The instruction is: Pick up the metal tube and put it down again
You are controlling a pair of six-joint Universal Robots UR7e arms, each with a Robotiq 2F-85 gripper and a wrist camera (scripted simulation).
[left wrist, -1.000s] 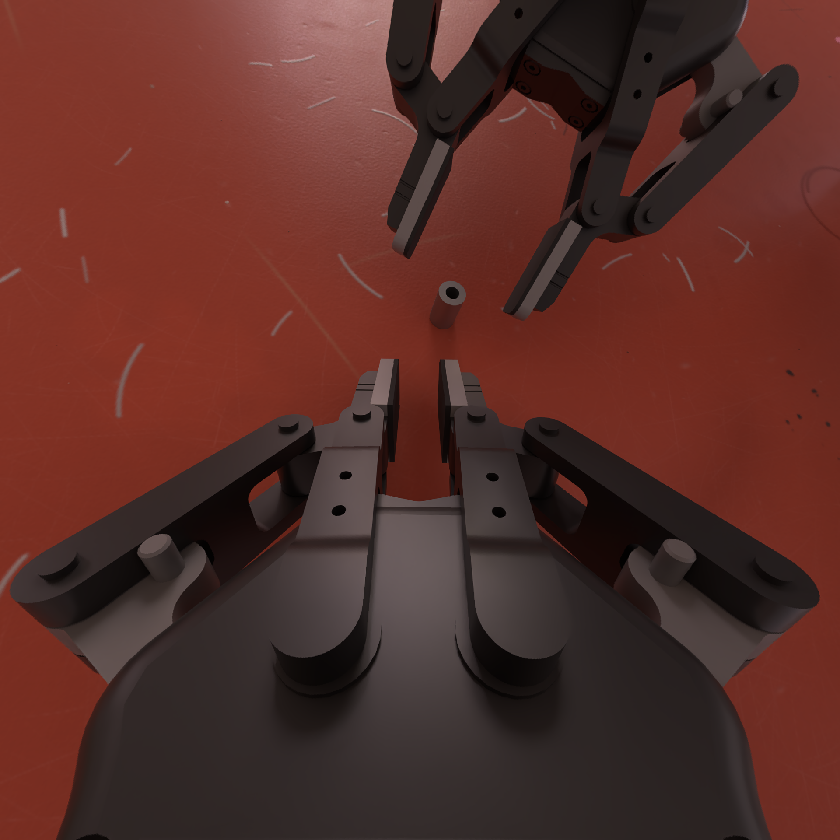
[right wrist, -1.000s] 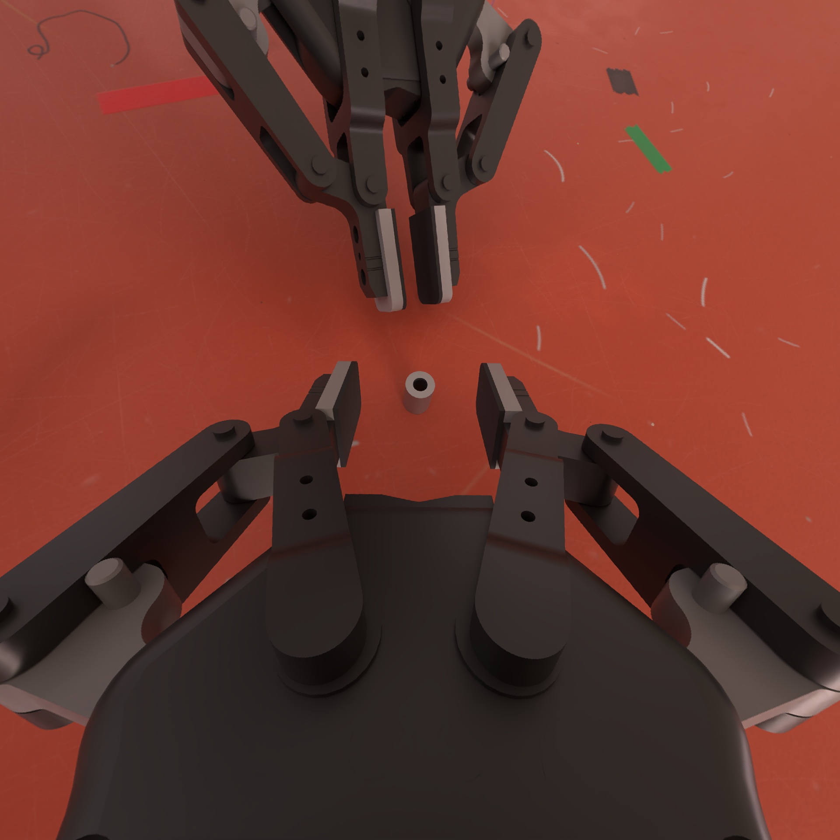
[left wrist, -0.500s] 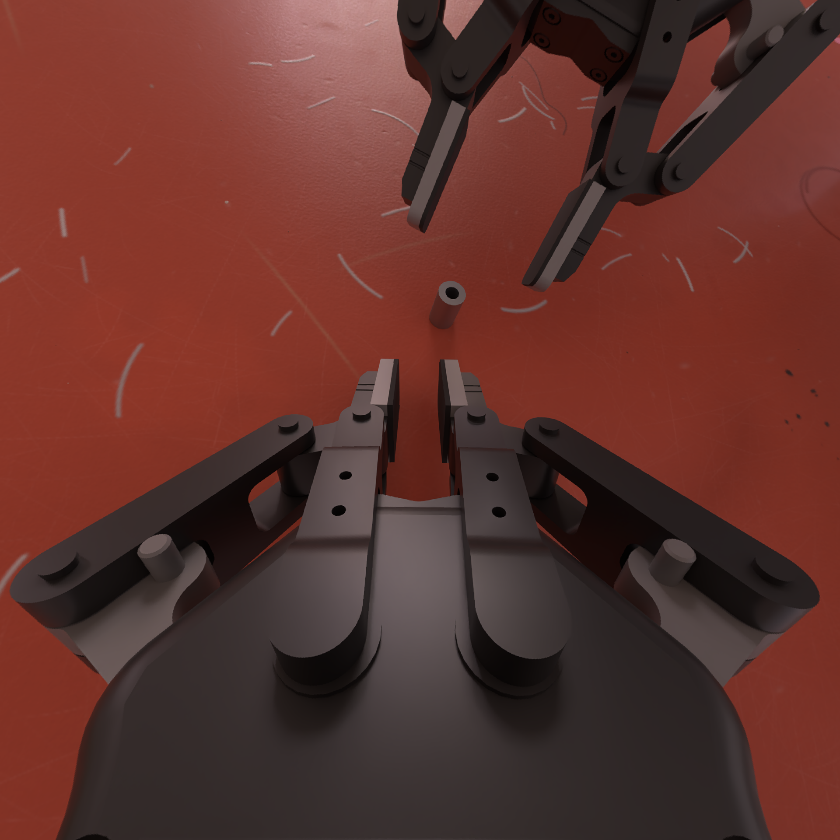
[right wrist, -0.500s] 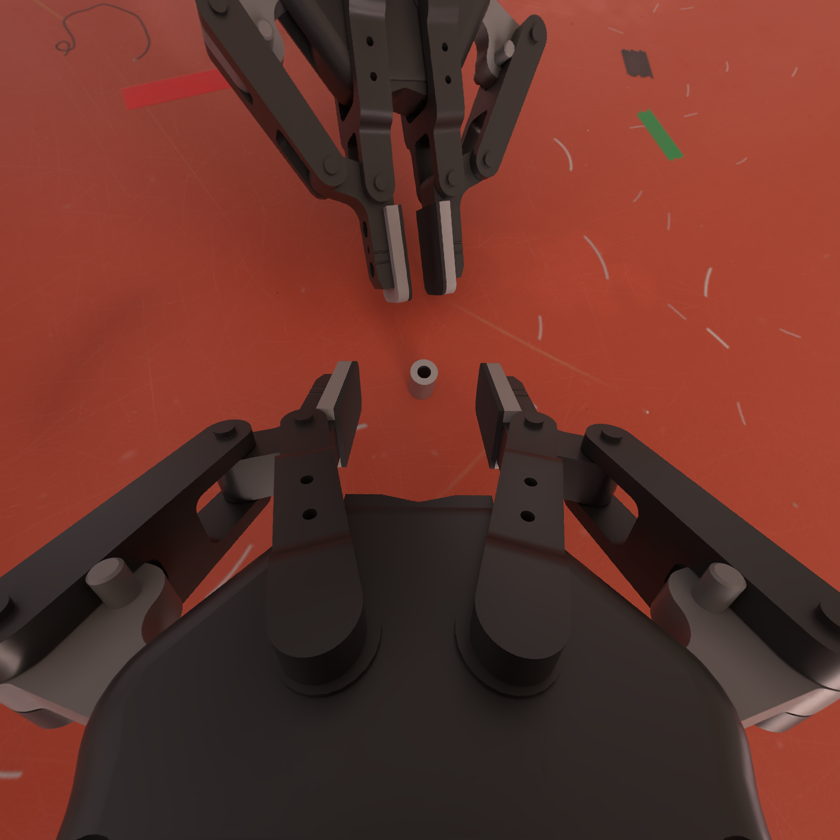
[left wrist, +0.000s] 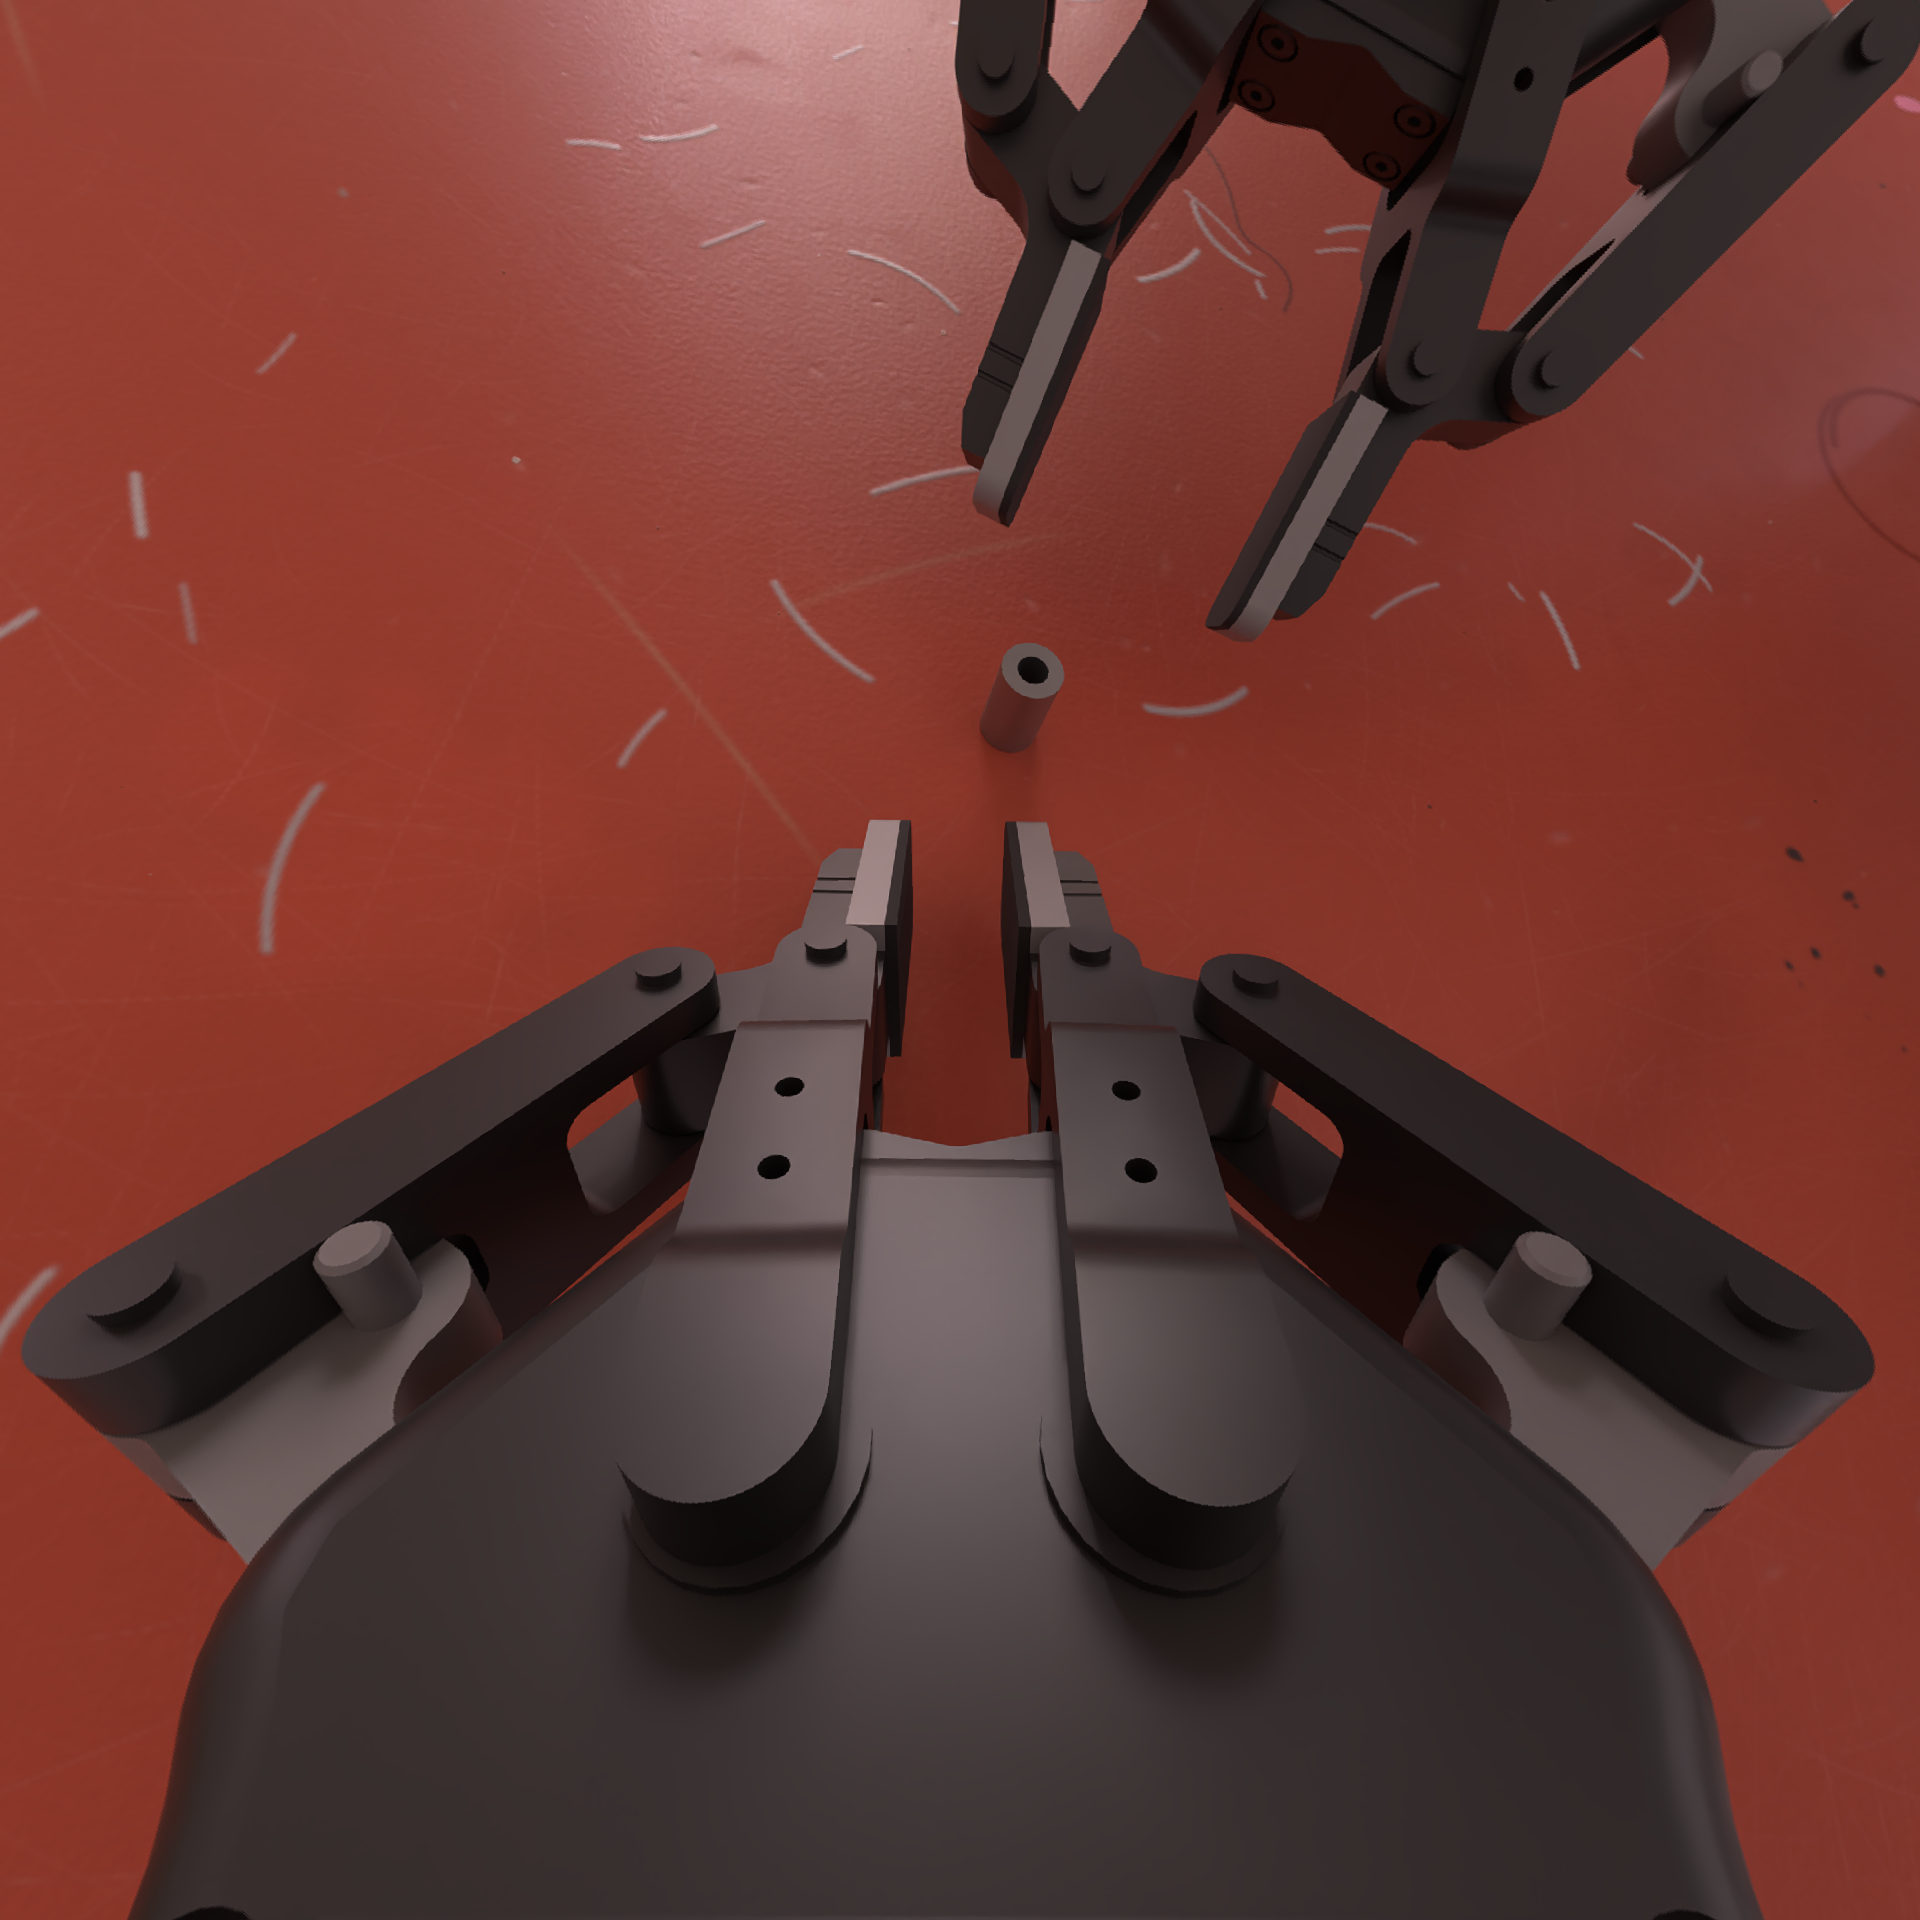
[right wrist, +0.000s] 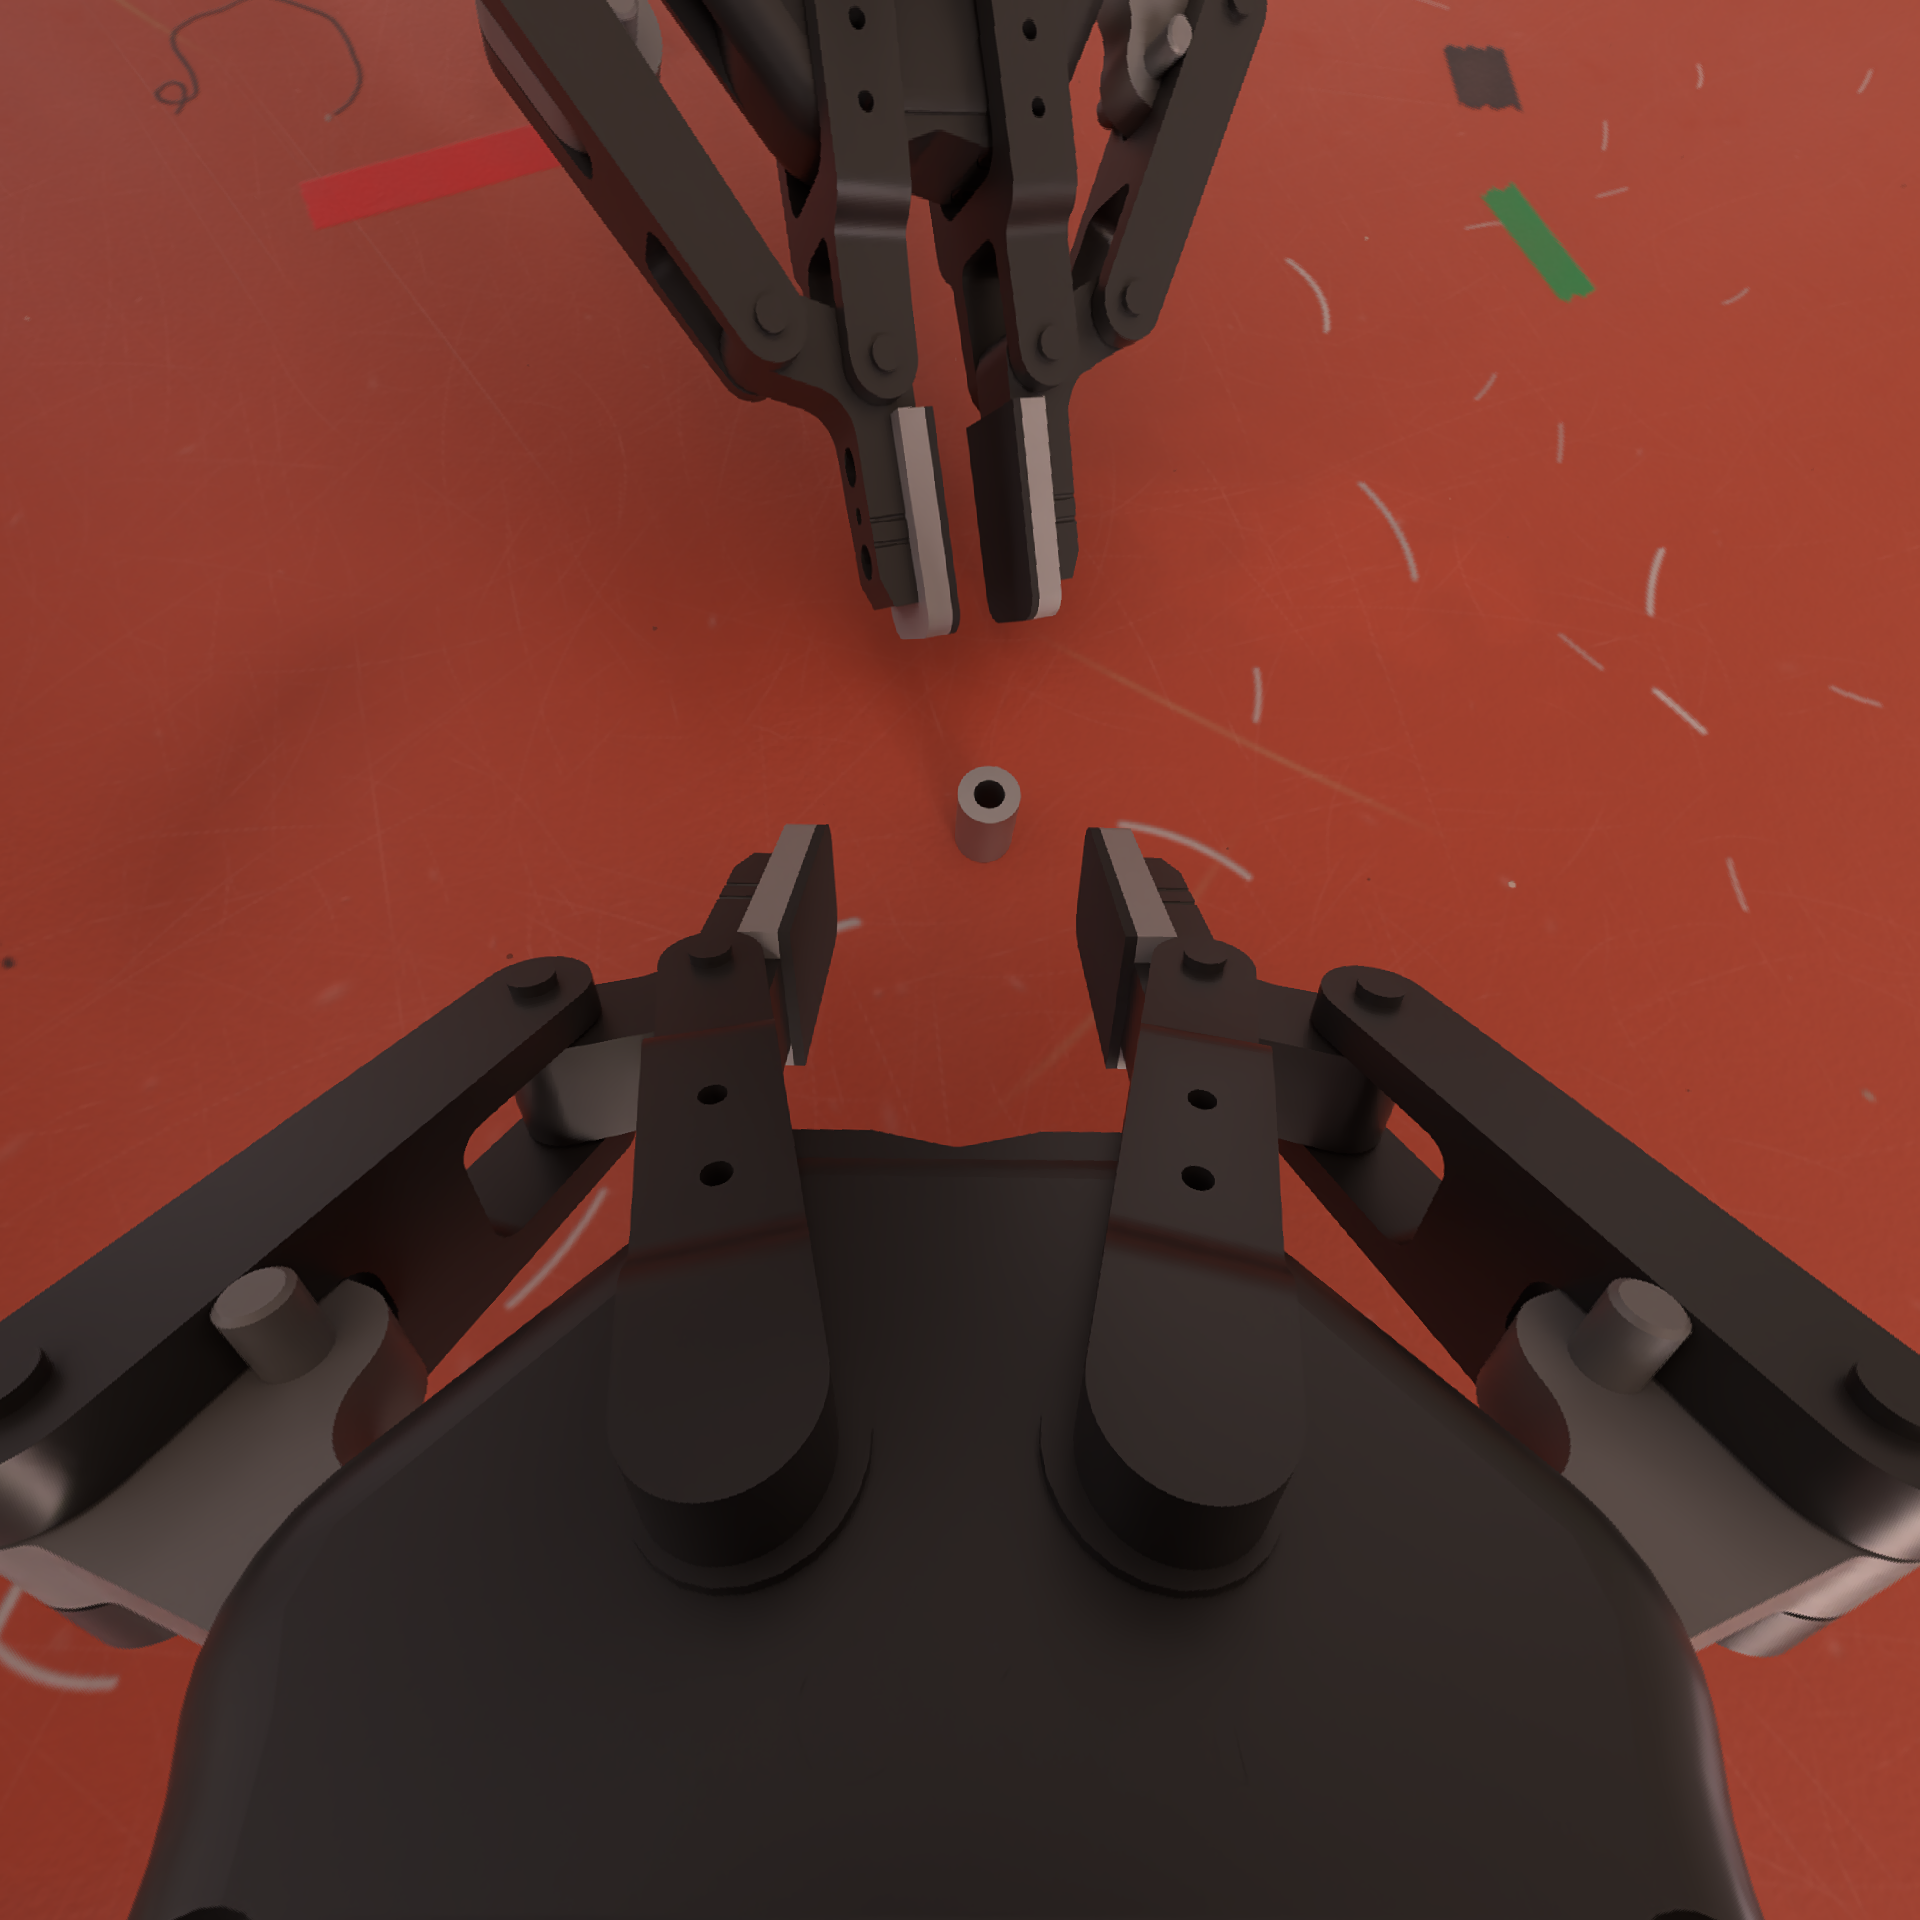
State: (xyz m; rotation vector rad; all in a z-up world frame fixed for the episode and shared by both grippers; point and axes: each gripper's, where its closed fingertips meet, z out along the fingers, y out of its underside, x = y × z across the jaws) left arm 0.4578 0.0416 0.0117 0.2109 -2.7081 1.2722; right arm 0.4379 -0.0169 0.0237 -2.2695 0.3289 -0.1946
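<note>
A small grey metal tube [left wrist: 1023, 698] stands upright on the red table [left wrist: 416, 416], free of both grippers. My left gripper [left wrist: 958, 831] is slightly open and empty, its tips just short of the tube on the near side. My right gripper [right wrist: 956, 834] is open and empty, raised above the table, with the tube [right wrist: 987, 816] showing just beyond and between its fingertips. In the left wrist view the right gripper [left wrist: 1117, 566] hangs above and beyond the tube. In the right wrist view the left gripper [right wrist: 977, 618] points down just past the tube.
A red tape strip [right wrist: 426, 177], a green tape strip [right wrist: 1538, 241], a dark patch [right wrist: 1484, 78] and a thin wire squiggle [right wrist: 260, 52] lie far off on the table. White scratch marks are scattered across the surface.
My right gripper has lifted and drawn back from the tube, staying open. The tube stands where it was. My left gripper has not moved.
</note>
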